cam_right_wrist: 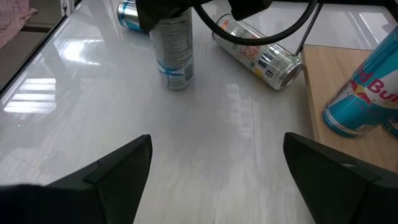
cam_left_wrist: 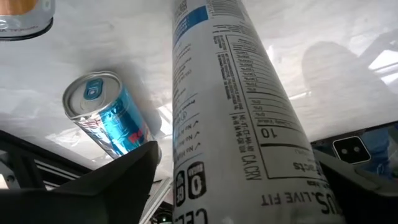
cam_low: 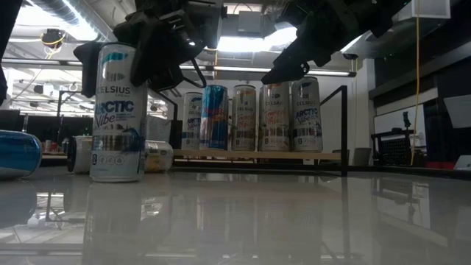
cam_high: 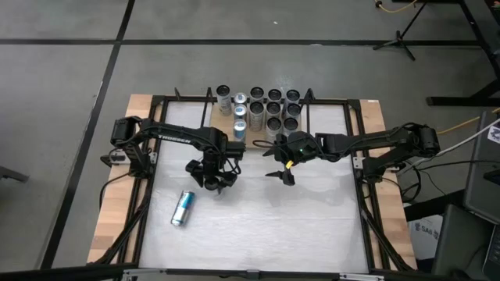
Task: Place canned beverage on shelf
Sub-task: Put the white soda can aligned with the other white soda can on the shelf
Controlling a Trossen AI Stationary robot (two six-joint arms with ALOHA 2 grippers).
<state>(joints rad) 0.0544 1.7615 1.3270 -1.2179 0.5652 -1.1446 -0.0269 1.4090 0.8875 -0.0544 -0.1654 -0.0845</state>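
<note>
Celsius can upright, left gripper astride it; right gripper open.

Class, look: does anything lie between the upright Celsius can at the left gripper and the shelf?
Yes. A silver can lies on its side between the Celsius can and the shelf. The left gripper straddles the Celsius can.

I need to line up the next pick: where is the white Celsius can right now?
The white Celsius can stands upright on the table's left half, between the left gripper's open fingers, short of the shelf, near a blue can lying down.
</note>
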